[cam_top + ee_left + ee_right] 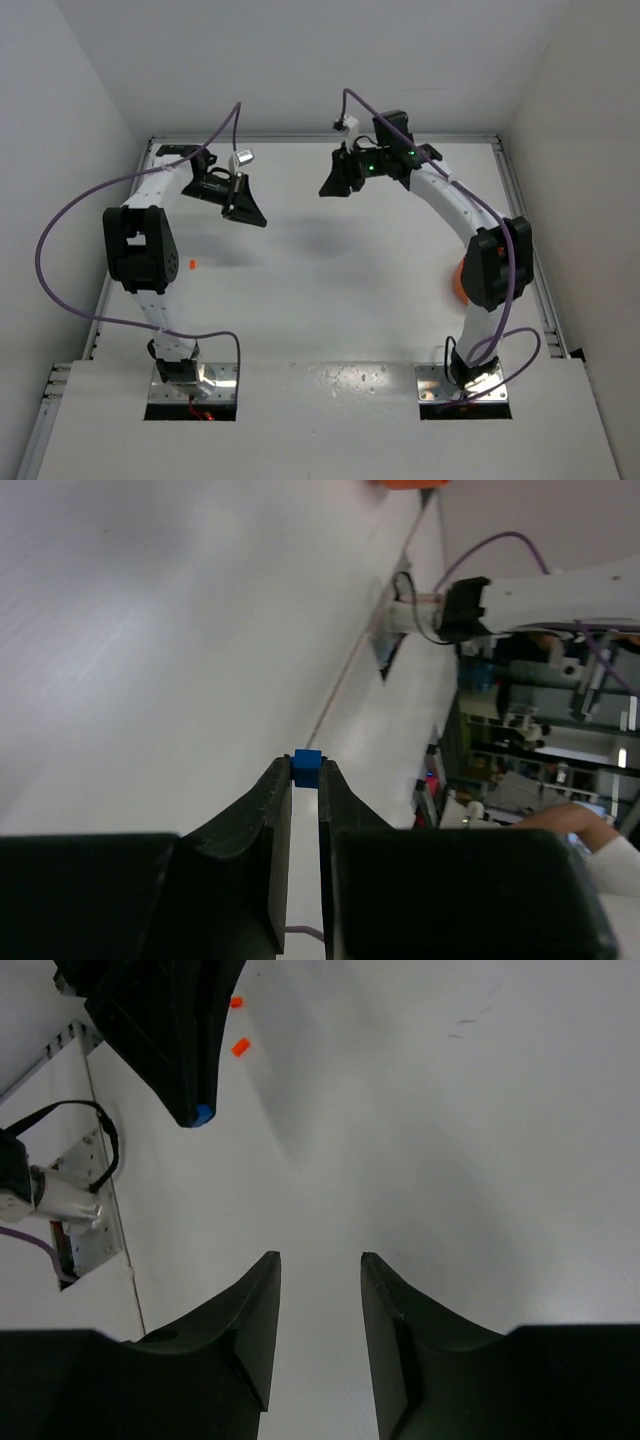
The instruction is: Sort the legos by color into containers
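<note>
The left claw (306, 780) is clenched on a small blue brick (307, 767), which sits pinched at the very tips of its two dark fingers (275, 810) and is lifted clear of the white worktop (150, 660). In the top view this claw (252, 216) hangs well to the left of the orange bowl (458, 280) and farther from the arm bases than the bowl is. The bowl rests on the worktop on the right side, mostly hidden behind the elbow of the right arm (495, 262), so only a sliver of its rim shows there and its compartments cannot be made out. The left wrist view catches just an edge of the bowl (405, 483) at the top of the picture. The right claw (320, 1260) is released: its fingers (255, 1300) stand apart with bare worktop showing between them and nothing in their gap. It (332, 186) hovers up and to the left of the bowl, facing the left claw across an open stretch of worktop. From the right wrist, the blue brick (203, 1115) shows at the tip of the left claw. Beyond it lie an orange brick (236, 1002) and a second orange brick (241, 1047) close together on the worktop, far to the left of the bowl, near the left arm (140, 250).
</note>
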Controlling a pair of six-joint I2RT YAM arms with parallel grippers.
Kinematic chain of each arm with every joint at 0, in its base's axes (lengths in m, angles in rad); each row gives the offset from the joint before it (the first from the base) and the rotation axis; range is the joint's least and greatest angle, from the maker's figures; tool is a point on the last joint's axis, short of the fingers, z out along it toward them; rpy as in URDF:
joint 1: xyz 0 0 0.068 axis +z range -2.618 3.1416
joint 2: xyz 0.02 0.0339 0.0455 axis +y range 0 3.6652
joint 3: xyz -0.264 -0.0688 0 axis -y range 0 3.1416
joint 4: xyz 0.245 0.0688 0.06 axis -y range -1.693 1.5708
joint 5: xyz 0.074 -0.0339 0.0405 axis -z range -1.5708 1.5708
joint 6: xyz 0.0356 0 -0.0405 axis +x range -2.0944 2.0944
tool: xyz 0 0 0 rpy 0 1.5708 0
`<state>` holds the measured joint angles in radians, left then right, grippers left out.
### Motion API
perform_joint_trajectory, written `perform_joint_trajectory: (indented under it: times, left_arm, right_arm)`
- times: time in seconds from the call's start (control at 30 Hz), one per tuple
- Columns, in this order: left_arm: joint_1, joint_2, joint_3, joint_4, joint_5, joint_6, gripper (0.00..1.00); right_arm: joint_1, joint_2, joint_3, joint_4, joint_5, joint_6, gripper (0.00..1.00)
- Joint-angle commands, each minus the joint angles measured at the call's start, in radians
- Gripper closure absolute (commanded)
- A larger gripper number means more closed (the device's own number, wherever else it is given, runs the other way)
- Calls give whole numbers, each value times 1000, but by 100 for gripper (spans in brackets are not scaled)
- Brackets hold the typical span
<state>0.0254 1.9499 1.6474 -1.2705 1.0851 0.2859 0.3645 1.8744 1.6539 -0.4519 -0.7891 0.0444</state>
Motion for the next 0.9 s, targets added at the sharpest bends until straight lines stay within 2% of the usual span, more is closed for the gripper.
perform_joint_trajectory:
  times: [0.0, 0.1, 0.2, 0.27, 0.33, 0.37, 0.4, 0.5, 0.63, 0.87]
  left_arm:
    - [-1, -51, -52, -26, 206, -1, 100]
    - [8, -42, -63, -26, 257, -24, 100]
    - [17, -42, -86, -26, 288, -43, 100]
    - [18, -32, -98, -26, 300, -53, 100]
    - [18, -32, -113, -26, 311, -62, 100]
    - [18, -32, -130, -26, 324, -62, 100]
    - [18, -32, -141, -26, 337, -71, 100]
    - [18, -43, -179, -26, 337, -71, 100]
    - [-4, -66, -216, -15, 348, -97, 100]
    - [-25, -75, -238, -4, 335, -106, 100]
  right_arm:
    - [63, -44, -66, 131, -9, -12, 62]
    - [103, -89, -152, 195, 68, -67, 62]
    - [143, -142, -235, 286, 77, -90, 74]
    - [163, -176, -334, 373, 47, -104, 77]
    - [194, -207, -400, 508, 57, -118, 73]
    - [204, -228, -449, 548, 66, -135, 63]
    - [214, -228, -466, 580, 67, -146, 60]
    - [237, -229, -476, 619, 45, -196, 56]
    - [269, -228, -488, 686, 10, -285, 55]
    - [306, -170, -448, 648, -39, -313, 56]
